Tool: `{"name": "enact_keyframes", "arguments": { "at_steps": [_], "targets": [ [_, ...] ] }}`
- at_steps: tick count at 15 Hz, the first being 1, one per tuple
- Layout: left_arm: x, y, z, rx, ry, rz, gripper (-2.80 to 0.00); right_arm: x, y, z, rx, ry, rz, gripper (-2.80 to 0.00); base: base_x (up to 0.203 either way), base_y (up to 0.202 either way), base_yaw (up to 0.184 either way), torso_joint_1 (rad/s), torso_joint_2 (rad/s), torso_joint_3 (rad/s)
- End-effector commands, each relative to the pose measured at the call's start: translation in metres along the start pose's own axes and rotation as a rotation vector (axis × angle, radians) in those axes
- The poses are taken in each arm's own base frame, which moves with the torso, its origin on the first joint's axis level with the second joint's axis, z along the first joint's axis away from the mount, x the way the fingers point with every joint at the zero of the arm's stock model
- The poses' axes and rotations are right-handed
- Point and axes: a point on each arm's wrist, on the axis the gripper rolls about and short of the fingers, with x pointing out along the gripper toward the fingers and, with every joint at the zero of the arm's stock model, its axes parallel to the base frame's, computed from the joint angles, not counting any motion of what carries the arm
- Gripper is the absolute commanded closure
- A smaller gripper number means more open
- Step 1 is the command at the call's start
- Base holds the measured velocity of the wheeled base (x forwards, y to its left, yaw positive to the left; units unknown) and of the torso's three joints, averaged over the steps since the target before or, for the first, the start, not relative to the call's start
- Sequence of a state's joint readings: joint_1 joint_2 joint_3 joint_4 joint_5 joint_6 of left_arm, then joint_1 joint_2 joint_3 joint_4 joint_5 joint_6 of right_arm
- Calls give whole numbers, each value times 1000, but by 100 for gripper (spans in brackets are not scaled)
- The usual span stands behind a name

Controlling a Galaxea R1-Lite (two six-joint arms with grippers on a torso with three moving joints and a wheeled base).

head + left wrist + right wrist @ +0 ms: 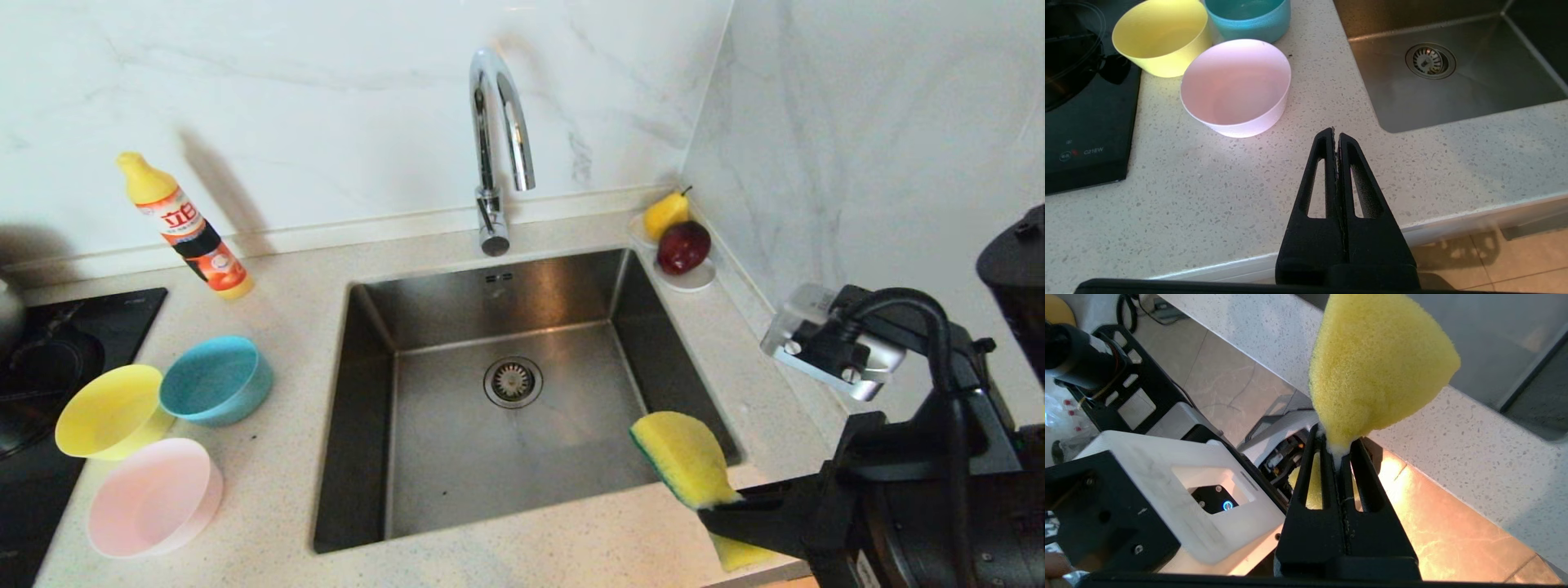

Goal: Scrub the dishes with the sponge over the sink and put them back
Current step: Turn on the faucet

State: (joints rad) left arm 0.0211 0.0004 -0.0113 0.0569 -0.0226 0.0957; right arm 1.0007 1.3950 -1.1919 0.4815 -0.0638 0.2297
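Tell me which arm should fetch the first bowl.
Left. The left gripper is shut and empty, beside the pink bowl. The right gripper is shut on the sponge at the sink's other side.

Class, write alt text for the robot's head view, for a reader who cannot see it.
The right end effector holds a yellow sponge above the near right corner of a steel sink. Left of the sink, on a speckled counter, sit a yellow bowl, a blue bowl and a pink bowl. A soap bottle stands behind them.
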Motion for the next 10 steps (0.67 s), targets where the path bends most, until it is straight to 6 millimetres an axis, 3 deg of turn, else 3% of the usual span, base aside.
{"name": "enact_keyframes", "arguments": {
  "at_steps": [1, 3, 6, 8, 10],
  "targets": [
    [0, 0, 0, 1, 9, 8, 0, 9, -1, -1, 6, 30, -12, 0, 0, 0, 0, 0, 0, 0],
    [-5, 2, 16, 1, -27, 15, 0, 9, -5, 0, 27, 25, -26, 0, 0, 0, 0, 0, 0, 0],
    [-20, 8, 76, -7, -82, 51, 0, 9, -7, 2, 34, 20, -34, 0, 0, 0, 0, 0, 0, 0],
    [-20, 14, 115, -8, -57, 144, 0, 8, -7, 3, 36, 13, -37, 0, 0, 0, 0, 0, 0, 0],
    [-14, 18, 142, -7, -33, 196, 0, 10, -9, 3, 44, 16, -46, 0, 0, 0, 0, 0, 0, 0]
  ]
}}
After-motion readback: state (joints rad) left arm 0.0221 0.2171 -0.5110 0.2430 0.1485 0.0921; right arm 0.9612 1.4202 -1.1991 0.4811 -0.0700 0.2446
